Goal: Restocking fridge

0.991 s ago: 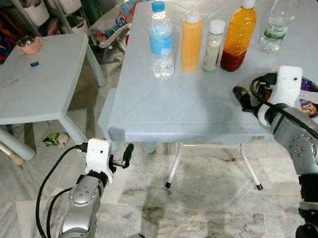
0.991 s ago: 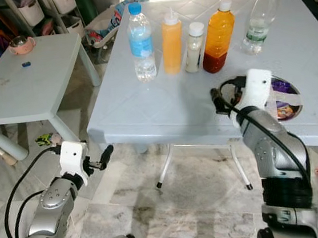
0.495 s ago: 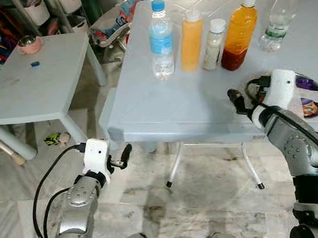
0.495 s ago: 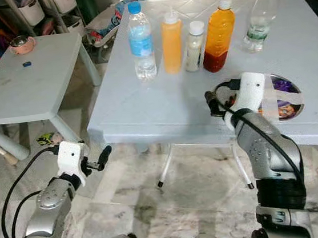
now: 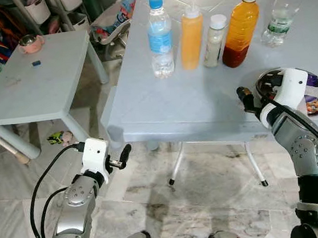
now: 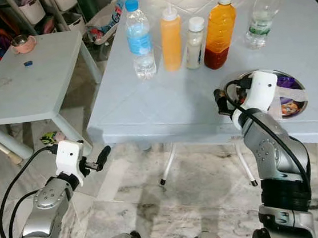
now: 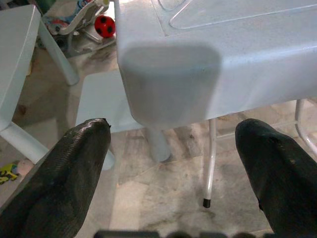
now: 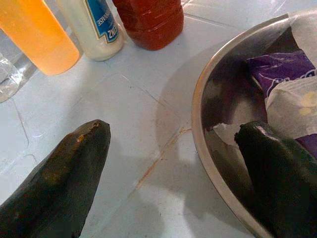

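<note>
Pale blue plastic table [image 5: 191,101] on marble floor, smaller table [image 5: 34,81] to robot's left. Row on far side of big table: water bottle with blue cap [image 5: 160,37], orange squeeze bottle [image 5: 191,38], small white jar [image 5: 213,33], amber juice bottle [image 5: 239,28], clear bottle [image 5: 282,8]. Right gripper [image 8: 173,163] above tabletop, fingers spread wide, straddling rim of metal bowl [image 8: 208,144] holding wrappers. Left gripper [image 7: 168,153] low, in front of table corner, fingers wide apart, holding nothing.

Small grey side table [image 5: 35,90] with pink cup [image 5: 29,43]; red ball [image 7: 104,26] on marble floor [image 5: 211,176].
</note>
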`<state>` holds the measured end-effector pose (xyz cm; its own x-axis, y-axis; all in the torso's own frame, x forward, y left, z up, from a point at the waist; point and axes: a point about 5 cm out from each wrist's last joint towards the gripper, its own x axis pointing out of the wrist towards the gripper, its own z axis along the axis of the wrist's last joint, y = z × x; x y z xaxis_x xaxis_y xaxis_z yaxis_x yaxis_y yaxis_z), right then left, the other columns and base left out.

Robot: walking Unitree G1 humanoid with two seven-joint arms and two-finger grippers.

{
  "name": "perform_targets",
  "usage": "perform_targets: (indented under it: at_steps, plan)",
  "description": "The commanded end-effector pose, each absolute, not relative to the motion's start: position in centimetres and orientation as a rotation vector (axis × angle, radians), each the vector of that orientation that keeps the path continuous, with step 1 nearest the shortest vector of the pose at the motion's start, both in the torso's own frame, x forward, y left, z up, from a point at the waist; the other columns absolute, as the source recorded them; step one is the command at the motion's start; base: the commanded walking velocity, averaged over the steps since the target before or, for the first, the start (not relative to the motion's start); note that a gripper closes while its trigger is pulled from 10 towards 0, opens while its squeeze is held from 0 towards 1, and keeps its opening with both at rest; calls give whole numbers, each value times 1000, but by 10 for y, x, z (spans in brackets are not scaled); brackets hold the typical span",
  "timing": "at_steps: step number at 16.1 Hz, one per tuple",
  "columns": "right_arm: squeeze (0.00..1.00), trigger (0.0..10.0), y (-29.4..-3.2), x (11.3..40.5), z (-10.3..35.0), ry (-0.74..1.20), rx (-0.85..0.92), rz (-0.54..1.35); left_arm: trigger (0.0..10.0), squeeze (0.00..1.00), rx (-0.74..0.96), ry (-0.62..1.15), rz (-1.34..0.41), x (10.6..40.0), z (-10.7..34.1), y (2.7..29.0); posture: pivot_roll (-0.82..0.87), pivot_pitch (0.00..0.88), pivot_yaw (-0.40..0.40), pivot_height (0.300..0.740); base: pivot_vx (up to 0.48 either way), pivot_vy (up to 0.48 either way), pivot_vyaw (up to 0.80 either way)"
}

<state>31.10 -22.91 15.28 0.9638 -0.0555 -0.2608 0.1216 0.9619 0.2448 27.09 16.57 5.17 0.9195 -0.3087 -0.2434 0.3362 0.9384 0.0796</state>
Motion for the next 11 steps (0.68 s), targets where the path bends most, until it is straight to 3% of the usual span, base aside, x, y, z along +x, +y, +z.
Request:
perform_targets:
  at_steps: [1, 4, 5, 6, 11]
  plan:
    - [0, 10000, -230, 310, 146, 291, 284, -95, 10000, 0, 140, 249, -339, 267, 50, 170, 41, 111, 126, 740, 0, 0, 0]
    - [0, 10000, -226, 315, 145, 325, 331, -40, 10000, 0, 143, 253, -338, 266, 50, 171, 45, 112, 122, 740, 0, 0, 0]
    - [0, 5765, -223, 316, 146, 332, 359, -16, 10000, 0, 143, 253, -337, 266, 50, 171, 46, 113, 119, 740, 0, 0, 0]
    - [0, 0, -216, 315, 146, 338, 359, 25, 10000, 0, 142, 253, -336, 266, 50, 170, 45, 113, 118, 740, 0, 0, 0]
    - [0, 0, -213, 313, 145, 347, 353, 40, 10000, 0, 141, 254, -335, 266, 50, 170, 44, 112, 117, 740, 0, 0, 0]
